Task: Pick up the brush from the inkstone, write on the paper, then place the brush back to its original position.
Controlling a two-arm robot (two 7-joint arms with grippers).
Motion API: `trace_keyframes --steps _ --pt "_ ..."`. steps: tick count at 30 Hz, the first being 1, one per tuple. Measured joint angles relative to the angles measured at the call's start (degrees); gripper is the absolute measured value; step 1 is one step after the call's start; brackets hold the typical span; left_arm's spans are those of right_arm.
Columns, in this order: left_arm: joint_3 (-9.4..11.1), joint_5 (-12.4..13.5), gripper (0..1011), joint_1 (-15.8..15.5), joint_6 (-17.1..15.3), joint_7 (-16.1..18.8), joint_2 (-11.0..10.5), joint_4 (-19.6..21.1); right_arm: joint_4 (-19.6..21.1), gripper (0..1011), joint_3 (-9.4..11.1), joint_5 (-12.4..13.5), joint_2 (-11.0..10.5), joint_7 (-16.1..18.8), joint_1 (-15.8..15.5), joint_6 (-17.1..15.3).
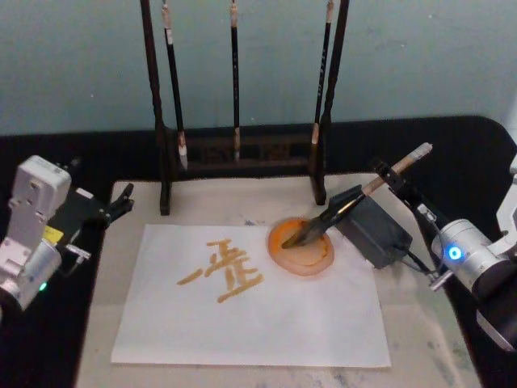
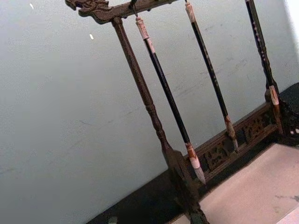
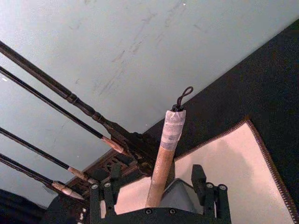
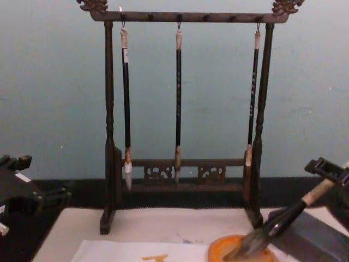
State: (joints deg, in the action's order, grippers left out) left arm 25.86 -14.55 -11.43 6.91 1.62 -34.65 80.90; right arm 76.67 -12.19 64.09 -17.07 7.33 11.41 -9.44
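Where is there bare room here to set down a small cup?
Bare: the paper nearer than the orange character, and the mat strip between stand and paper. Crowded: inkstone, brush, grey block, right gripper; left gripper parked left.

Brush [image 1: 367, 191]: tan wood above, glossy black below, bushy hair.
Inkstone [image 1: 279, 242]: glossy orange.
Paper [image 1: 323, 323]: matt white.
Mat [image 1: 416, 323]: rough beige cloth.
My right gripper [image 3: 156, 170]: matt black plastic.

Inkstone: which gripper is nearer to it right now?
Right. The right gripper is at the upper shaft of the brush, just right of the inkstone. The left gripper sits at the left edge of the mat, across the paper.
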Motion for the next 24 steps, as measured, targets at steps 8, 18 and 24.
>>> trace_keyframes --steps 8,18,24 --pt "0.00 0.00 1010 0.00 0.00 0.00 0.00 0.00 0.04 795 0.06 -0.01 0.04 -0.03 -0.04 -0.03" --pt "0.00 0.00 1010 0.00 0.00 0.00 0.00 0.00 0.10 478 0.13 -0.02 0.08 -0.07 -0.09 -0.09" --pt "0.00 0.00 1010 0.00 0.00 0.00 0.00 0.00 0.10 294 0.14 -0.02 0.08 -0.10 -0.09 -0.10"
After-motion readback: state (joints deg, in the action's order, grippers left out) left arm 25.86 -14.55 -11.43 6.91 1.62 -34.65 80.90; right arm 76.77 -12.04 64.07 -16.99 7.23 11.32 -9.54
